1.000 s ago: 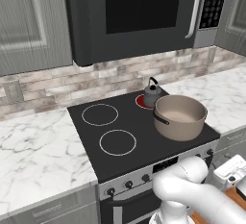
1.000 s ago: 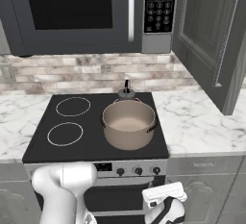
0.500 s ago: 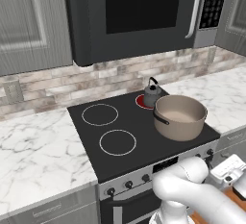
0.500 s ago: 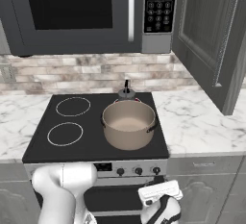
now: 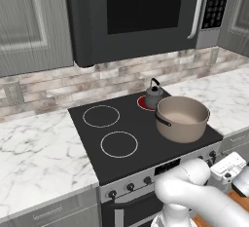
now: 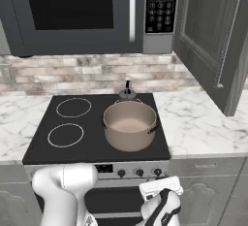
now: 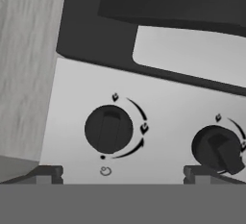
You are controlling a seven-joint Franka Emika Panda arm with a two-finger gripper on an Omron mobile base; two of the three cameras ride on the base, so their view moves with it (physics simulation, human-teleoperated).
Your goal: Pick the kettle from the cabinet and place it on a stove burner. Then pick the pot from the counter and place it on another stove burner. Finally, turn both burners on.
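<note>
- Your small dark grey kettle sits on the red-glowing far right burner of the black glass stovetop.
- Your wide tan pot rests on the near right burner, just in front of the kettle.
- Your gripper stands fully open before a round black knob.

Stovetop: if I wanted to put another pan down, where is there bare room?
The two left burners are bare. The right side is crowded: pot in front, kettle right behind it on a red-glowing ring. Marble counter either side is free too.
</note>
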